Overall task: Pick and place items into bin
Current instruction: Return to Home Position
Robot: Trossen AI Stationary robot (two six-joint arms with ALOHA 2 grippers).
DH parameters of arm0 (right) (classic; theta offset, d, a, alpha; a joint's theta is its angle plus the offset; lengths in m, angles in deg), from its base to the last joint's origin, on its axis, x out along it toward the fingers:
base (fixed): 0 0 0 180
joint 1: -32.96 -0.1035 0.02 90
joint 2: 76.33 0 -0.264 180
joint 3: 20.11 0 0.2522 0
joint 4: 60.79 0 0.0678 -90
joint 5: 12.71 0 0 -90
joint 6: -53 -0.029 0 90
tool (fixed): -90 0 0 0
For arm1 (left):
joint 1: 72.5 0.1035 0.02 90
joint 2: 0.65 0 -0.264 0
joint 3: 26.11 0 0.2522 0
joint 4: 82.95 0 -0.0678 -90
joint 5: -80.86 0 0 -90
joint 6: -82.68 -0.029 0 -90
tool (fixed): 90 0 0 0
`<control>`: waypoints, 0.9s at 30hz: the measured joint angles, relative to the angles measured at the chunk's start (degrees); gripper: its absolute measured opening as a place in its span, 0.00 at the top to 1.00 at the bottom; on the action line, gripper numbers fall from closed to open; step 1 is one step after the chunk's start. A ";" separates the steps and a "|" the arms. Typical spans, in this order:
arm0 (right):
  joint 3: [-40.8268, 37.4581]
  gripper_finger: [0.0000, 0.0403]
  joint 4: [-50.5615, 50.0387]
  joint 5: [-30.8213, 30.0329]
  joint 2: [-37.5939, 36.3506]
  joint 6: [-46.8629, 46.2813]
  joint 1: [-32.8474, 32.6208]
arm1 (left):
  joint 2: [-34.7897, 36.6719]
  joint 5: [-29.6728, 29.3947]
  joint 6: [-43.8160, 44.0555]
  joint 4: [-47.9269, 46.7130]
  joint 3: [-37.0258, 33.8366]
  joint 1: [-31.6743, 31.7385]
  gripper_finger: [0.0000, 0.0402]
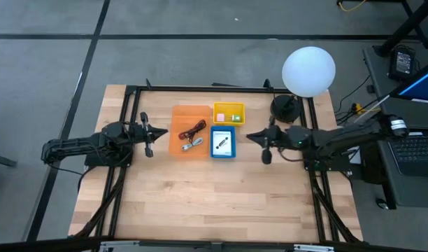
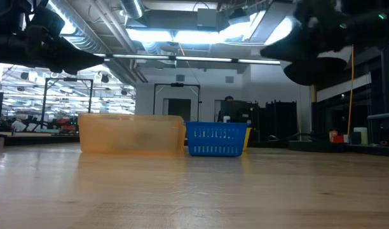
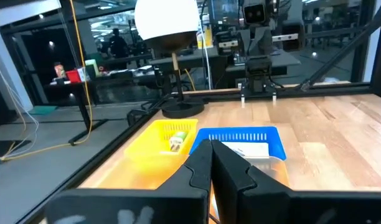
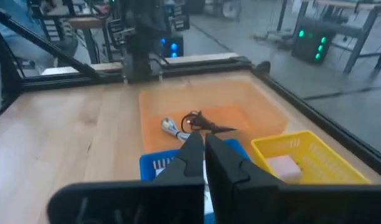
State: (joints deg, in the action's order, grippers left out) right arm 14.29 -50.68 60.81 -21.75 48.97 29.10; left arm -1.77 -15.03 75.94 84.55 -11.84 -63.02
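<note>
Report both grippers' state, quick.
Left gripper: shut, holding nothing.
Right gripper: shut, holding nothing.

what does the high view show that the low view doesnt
Only the high view: what lies in the bins. A red cable and silver-white cable are in the orange bin, a white card is in the blue bin, and pink and green pieces are in the yellow bin. The left hand and right hand flank the bins.
Only the low view: the room behind, with a person far off.
Both: the orange and blue bins on the wooden table.
</note>
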 joint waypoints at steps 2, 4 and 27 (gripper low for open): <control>-3.14 1.00 0.49 0.10 -4.29 1.16 0.00 | -0.03 -0.02 0.00 0.00 0.00 0.00 1.00; -4.71 1.00 0.42 0.13 -9.26 1.82 0.00 | -0.03 -0.14 0.00 0.01 0.00 0.00 1.00; -16.78 1.00 -7.07 3.26 -35.34 5.85 0.05 | -0.03 -0.44 -0.02 0.04 0.00 0.00 1.00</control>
State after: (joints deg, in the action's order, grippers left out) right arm -2.49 -57.75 64.07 -57.08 54.82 29.16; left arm -1.80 -15.47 75.92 84.59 -11.84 -63.02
